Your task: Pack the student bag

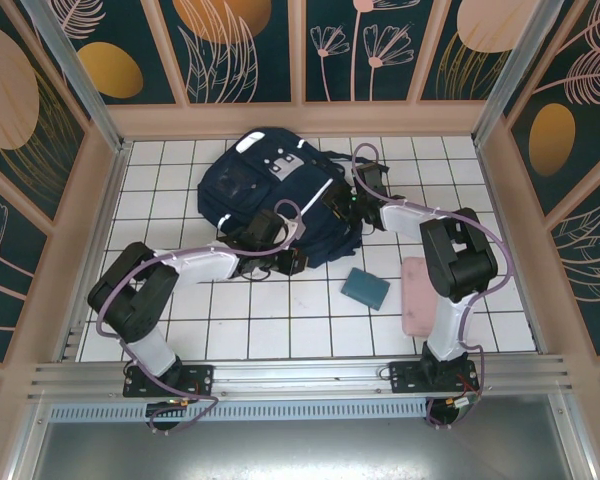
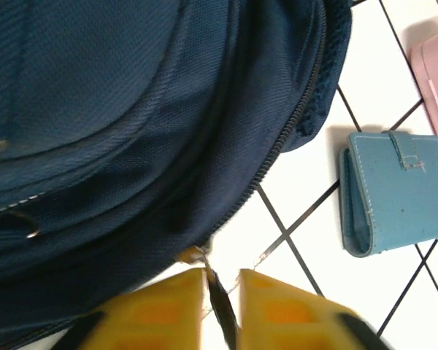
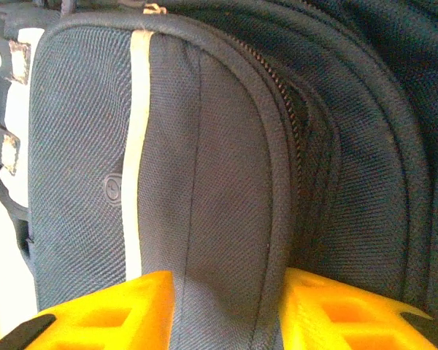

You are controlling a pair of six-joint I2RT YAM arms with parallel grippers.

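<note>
The student bag (image 1: 270,190), dark navy with a thin white stripe and white patches, lies at the back centre of the tiled table. My left gripper (image 1: 290,258) is at the bag's near edge. In the left wrist view its yellow fingers (image 2: 277,306) stand slightly apart, and a dark zipper pull (image 2: 220,299) is held between them. My right gripper (image 1: 345,205) is at the bag's right side. In the right wrist view it (image 3: 226,306) is open over the bag's side pocket (image 3: 204,182), beside a zipper line (image 3: 296,117).
A teal wallet (image 1: 365,288) lies on the tiles just right of the bag's near corner, also in the left wrist view (image 2: 394,193). A pink case (image 1: 416,295) lies further right, near the right arm's base. Patterned walls enclose the table.
</note>
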